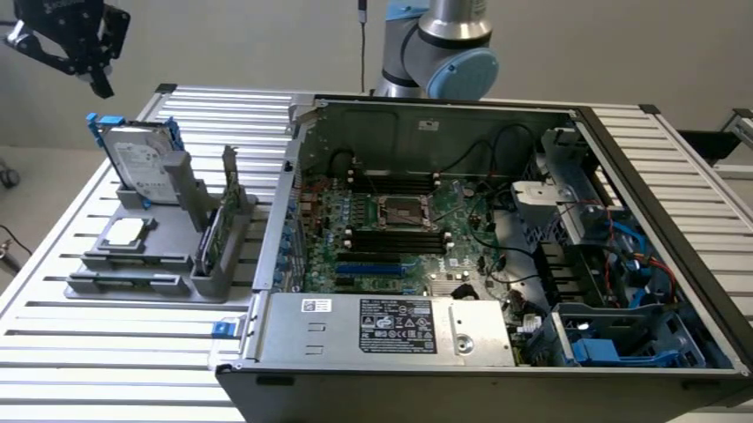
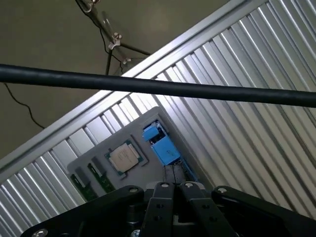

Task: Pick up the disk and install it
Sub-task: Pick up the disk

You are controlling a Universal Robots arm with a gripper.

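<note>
I logged one silver-grey rectangular disk (image 1: 139, 163), bright blue plastic carrier, standing upright in the grey holder (image 1: 141, 284) at the exterior view's left. Black gripper (image 1: 101, 86), upper left, hung above it, closed, empty-handed.

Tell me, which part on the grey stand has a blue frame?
The disk, standing upright; the square chip lying flat and the thin green card have no blue.
</note>
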